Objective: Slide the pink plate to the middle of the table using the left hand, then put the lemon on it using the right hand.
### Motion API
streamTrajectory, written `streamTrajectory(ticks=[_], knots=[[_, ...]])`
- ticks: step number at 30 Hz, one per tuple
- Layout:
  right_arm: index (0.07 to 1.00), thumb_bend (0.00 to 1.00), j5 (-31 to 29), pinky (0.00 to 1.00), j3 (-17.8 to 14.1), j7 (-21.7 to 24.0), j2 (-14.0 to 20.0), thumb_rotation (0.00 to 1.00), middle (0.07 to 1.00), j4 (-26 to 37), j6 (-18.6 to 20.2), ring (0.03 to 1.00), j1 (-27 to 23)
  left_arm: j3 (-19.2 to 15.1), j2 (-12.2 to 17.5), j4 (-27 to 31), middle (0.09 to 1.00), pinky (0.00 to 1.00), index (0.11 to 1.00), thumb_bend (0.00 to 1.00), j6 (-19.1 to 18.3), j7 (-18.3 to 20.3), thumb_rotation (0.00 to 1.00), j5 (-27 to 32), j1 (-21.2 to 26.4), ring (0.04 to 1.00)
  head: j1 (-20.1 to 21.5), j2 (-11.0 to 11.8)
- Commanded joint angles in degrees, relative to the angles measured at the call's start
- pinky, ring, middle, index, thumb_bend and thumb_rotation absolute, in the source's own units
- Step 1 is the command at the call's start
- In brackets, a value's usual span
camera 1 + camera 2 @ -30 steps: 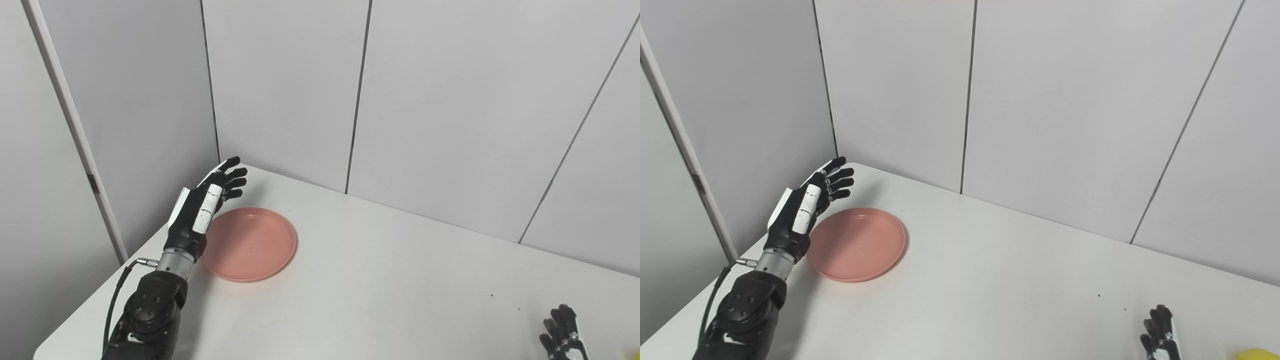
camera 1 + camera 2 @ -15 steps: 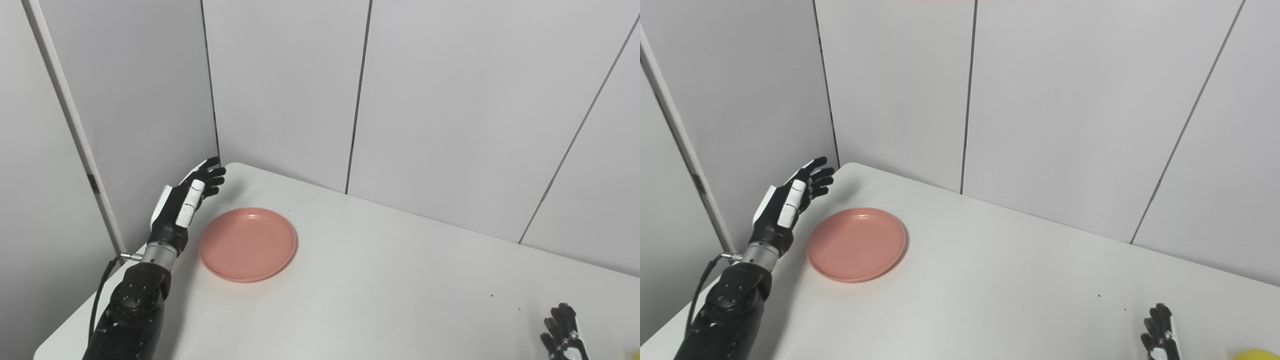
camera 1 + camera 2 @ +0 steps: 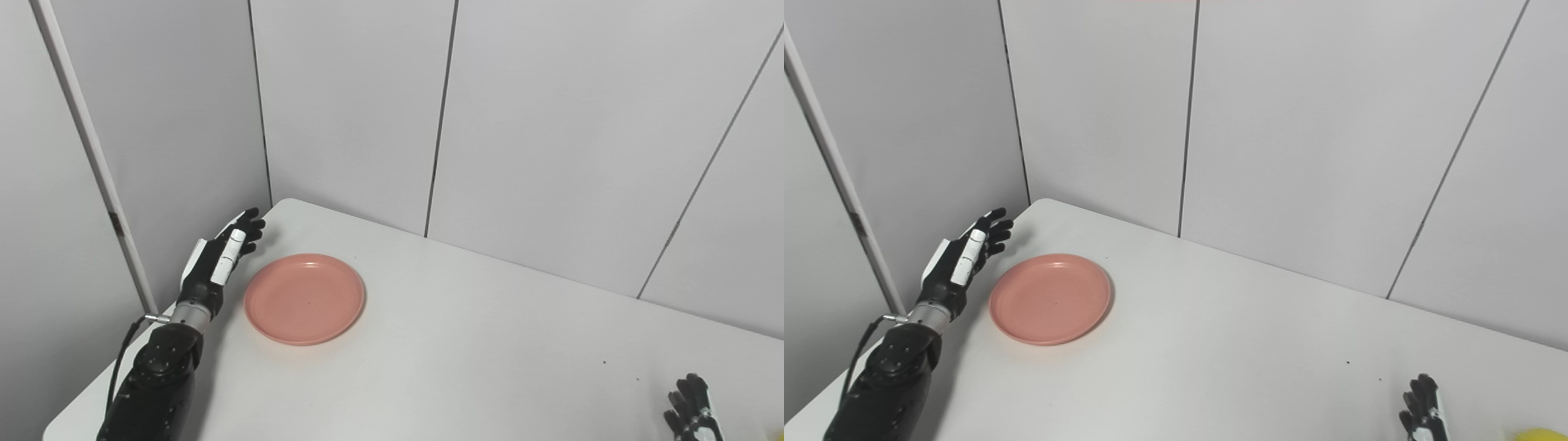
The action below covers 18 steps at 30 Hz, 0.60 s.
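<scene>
So basically nothing is done yet, as far as I can tell. In the left eye view the pink plate (image 3: 304, 298) sits near the far left corner of the table (image 3: 465, 355), nowhere near the middle, and the left hand (image 3: 219, 262) hangs just beside its left rim with fingers spread, holding nothing and not touching it. The right hand (image 3: 692, 411) barely pokes in at the near right edge; it's open. In the right eye view it's the same layout, plus a sliver of the lemon (image 3: 1538, 435) at the near right edge, just beside the right hand. Both the slide and the lemon drop are left.
</scene>
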<state>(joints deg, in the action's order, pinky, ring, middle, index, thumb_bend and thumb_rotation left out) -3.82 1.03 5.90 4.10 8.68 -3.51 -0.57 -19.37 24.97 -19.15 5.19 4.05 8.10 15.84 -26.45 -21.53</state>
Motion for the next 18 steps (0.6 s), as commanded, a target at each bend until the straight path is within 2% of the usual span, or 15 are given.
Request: streamTrajectory(ticks=[1,7,18], knots=[[1.000,0.49,-0.82,1.00,-0.43,0.03,0.08,1.00,1.000,1.71,-0.30,1.000,-0.83,-0.47,1.98,-0.50,0.885,0.91,0.881,0.82,3.31,0.17,1.00,0.70,2.93,0.896,0.05,-0.02],[1.000,0.52,-0.53,1.00,-0.49,-0.52,-0.14,1.00,1.000,3.15,1.67,1.000,-0.50,-0.48,2.16,-7.04,0.882,0.88,0.869,0.88,6.93,1.38,1.00,2.33,3.87,0.890,-0.16,-0.39],[1.000,0.60,-0.79,1.00,-0.94,-0.61,-0.13,1.00,1.000,3.36,1.58,1.000,0.00,-0.90,0.79,-13.23,0.879,0.87,0.866,0.87,11.01,3.44,1.00,5.60,4.35,0.877,-0.16,-1.16]])
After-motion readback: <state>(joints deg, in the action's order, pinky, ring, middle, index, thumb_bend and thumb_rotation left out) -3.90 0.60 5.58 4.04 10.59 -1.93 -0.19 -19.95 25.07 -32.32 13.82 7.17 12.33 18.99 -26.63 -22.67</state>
